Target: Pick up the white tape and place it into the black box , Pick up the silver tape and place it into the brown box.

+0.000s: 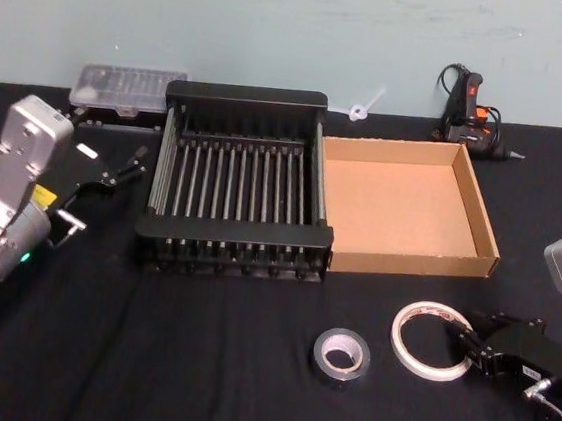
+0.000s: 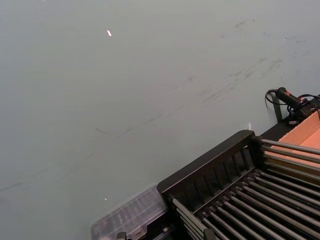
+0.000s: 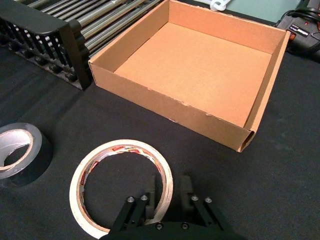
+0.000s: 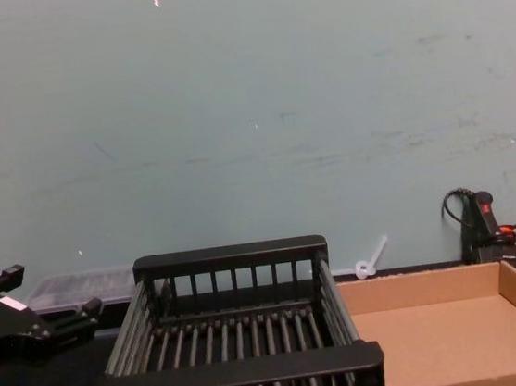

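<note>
Both boxes sit empty. The right gripper has its spread fingers straddling the near rim of the white tape, not yet closed. The silver tape lies left of it. The left gripper hangs open beside the black box, left of the brown box.

Even, diffuse lighting is seen throughout, with only faint shadows cast. Soft glare is caught on the silver tape. A clear plastic case is rendered blurred in the left wrist view.
</note>
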